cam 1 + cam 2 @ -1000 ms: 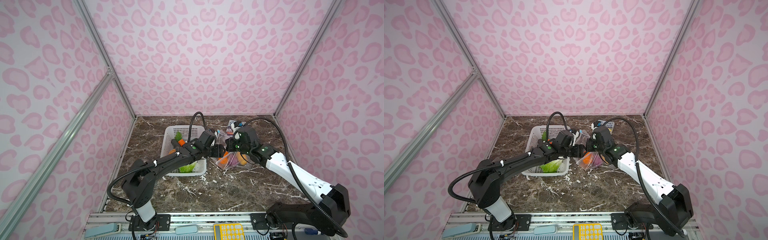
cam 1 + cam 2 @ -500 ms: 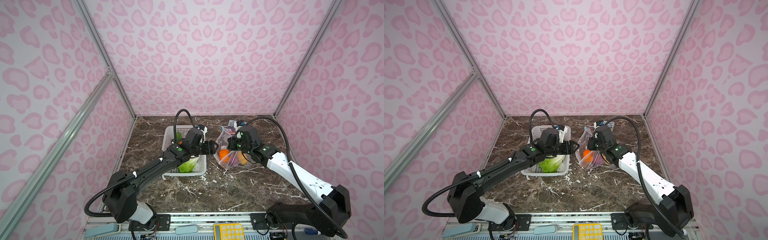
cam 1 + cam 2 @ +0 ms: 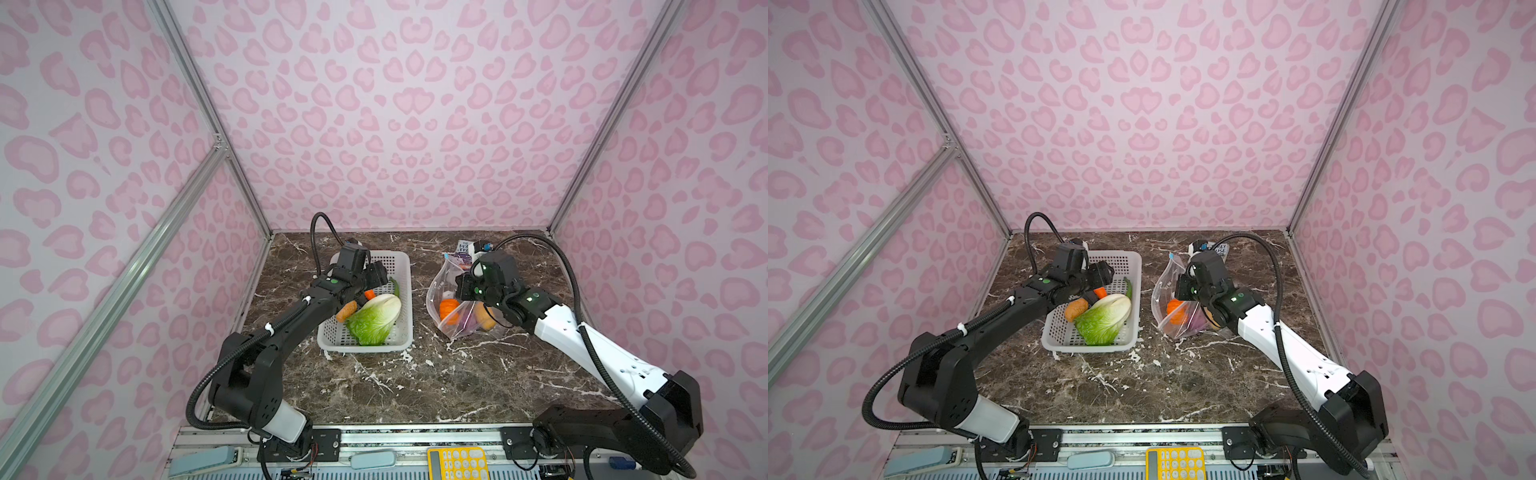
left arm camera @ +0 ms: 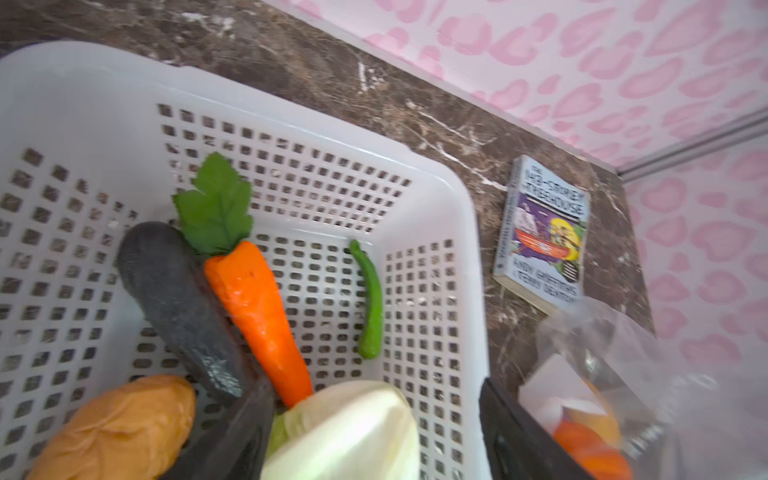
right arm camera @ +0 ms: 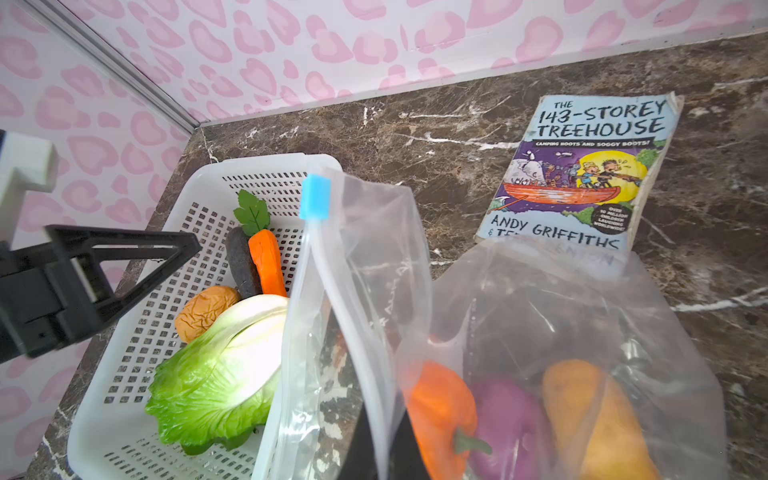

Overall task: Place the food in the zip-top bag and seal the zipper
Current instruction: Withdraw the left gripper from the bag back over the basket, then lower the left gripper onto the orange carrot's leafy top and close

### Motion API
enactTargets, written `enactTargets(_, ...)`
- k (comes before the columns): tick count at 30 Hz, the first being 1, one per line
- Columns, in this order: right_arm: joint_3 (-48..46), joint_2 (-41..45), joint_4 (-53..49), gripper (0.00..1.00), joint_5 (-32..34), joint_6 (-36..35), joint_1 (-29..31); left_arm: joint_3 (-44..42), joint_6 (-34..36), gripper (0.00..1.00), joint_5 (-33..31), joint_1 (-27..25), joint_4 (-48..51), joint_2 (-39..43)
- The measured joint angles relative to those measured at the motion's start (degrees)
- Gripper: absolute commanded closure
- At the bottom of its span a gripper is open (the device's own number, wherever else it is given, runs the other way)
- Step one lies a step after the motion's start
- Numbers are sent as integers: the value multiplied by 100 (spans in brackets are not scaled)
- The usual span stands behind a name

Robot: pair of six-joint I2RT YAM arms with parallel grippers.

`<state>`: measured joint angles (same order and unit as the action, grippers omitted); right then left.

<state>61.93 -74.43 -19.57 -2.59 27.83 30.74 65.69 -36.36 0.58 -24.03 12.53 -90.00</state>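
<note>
1. Left gripper (image 4: 316,316) has swung from the bag (image 5: 540,311) back into the basket (image 4: 469,257); jaws apart, nothing between them.
2. Right gripper (image 3: 464,291) clamped on the bag's lip, just beside the basket, mouth facing it.
3. Bagged: pumpkin (image 5: 440,407), onion (image 5: 507,419), potato (image 5: 590,415). In basket: carrot, cabbage (image 5: 216,374), second potato (image 5: 205,309), green piece (image 4: 372,303).
4. We judge another drop-off done, carrot next; zipper (image 5: 305,249) open.

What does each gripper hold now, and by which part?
The right gripper pinches the zip-top bag by its wall near the mouth. The left gripper is open over the basket and holds nothing.
</note>
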Motion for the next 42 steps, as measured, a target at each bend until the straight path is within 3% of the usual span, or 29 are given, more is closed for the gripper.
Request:
enactTargets(9, -140, -90, 170, 100, -96, 50, -44, 459, 44, 22, -295, 424, 109, -1005)
enactTargets(20, -142, -120, 249, 100, -192, 46, -85, 949, 103, 24, -382, 459, 192, -1845)
enactTargets(42, -142, -87, 243, 100, -190, 17, -122, 1521, 192, 26, -302, 479, 236, -2756)
